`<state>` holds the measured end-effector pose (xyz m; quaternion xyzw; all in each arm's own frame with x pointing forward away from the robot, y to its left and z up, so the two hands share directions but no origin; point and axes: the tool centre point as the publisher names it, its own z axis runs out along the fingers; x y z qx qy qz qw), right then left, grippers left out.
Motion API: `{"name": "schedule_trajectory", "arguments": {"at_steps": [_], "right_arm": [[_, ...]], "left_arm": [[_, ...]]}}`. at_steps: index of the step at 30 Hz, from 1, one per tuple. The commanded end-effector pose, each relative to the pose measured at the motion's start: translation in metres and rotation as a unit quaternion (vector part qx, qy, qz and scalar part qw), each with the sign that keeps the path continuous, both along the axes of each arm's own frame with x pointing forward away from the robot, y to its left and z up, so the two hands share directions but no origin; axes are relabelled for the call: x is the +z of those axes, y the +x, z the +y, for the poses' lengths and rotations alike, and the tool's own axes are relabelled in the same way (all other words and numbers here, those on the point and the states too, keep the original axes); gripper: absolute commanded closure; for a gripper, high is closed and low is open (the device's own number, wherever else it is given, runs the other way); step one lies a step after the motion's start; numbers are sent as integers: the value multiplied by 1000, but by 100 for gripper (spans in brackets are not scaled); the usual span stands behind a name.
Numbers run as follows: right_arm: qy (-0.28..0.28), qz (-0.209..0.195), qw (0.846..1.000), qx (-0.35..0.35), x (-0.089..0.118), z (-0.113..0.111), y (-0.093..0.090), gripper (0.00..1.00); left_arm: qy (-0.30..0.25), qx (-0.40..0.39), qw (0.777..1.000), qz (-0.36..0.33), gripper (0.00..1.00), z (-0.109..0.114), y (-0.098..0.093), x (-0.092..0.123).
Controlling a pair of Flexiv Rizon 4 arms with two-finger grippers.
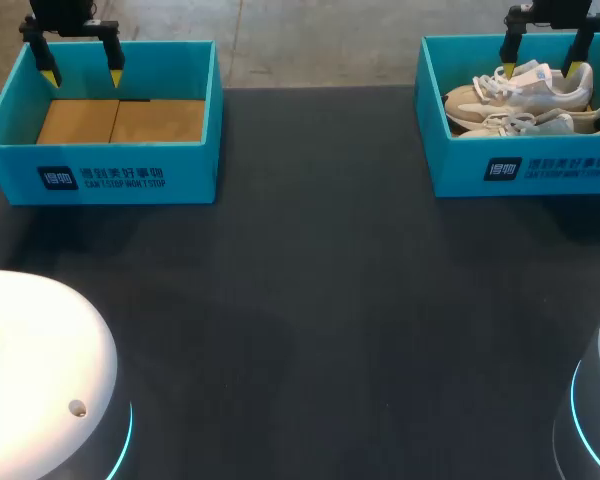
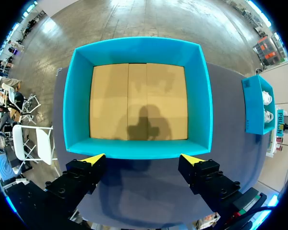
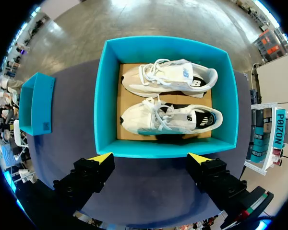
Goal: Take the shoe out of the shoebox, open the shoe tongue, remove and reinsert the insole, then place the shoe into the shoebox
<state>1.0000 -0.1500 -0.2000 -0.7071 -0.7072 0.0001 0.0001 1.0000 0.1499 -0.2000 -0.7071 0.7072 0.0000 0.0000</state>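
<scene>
Two open turquoise cardboard shoeboxes are sitting on the one dark worktop (image 1: pixel 310 300): the left shoebox (image 1: pixel 100 180), showing only its brown cardboard floor, and the right shoebox (image 1: pixel 540 172). Two cream-and-white lace-up sneakers are lying side by side in the right shoebox, the far sneaker (image 1: pixel 540 95) and the near sneaker (image 1: pixel 550 125), making a single pair. Two black grippers are hanging above the boxes, the left gripper (image 1: pixel 82 72) and the right gripper (image 1: pixel 540 68), each showing two yellow-tipped fingers held apart, which is giving four yellow tips in all.
</scene>
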Motion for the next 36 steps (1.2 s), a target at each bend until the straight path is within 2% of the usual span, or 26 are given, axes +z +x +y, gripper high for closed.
{"name": "schedule_trajectory", "arguments": {"at_steps": [1, 20, 27, 36], "right_arm": [[0, 0, 1000, 0, 0, 0, 0, 0], [-4, -4, 1000, -2, 0, -4, -3, 0], [-23, -8, 1000, -13, -4, -29, -4, 0], [-39, -10, 999, -33, -16, -68, 3, 0]], "left_arm": [[0, 0, 1000, 0, 0, 0, 0, 0], [0, 0, 1000, 0, 0, 0, 0, 0], [0, 0, 1000, 0, 0, 0, 0, 0], [0, 0, 1000, 0, 0, 0, 0, 0]]}}
